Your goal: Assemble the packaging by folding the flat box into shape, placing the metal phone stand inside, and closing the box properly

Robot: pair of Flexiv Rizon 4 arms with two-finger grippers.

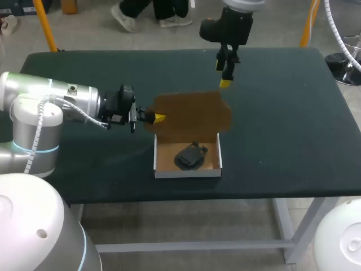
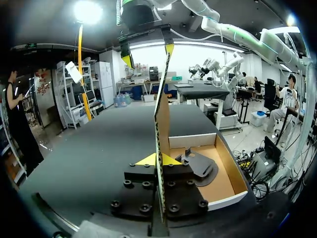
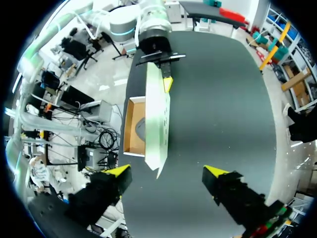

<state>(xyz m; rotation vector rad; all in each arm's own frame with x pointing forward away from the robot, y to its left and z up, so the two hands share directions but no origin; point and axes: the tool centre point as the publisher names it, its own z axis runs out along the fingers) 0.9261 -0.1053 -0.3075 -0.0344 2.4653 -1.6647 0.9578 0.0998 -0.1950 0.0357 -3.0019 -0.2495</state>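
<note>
Two hands attend the box point(image 1: 188, 172), which sits open low in the middle of the frame on the dark desk point(image 1: 282, 113). The black phone stand point(image 1: 190, 156) lies inside it. Our left hand point(image 1: 159, 117), coming in from the left edge, is clamped onto the side edge of the upright brown lid point(image 1: 192, 116), one yellow finger on each face. Our right hand point(image 1: 222, 74) hangs at upper centre near the lid's far end, apart from it. Its fingers are spread wide and hold nothing.
</note>
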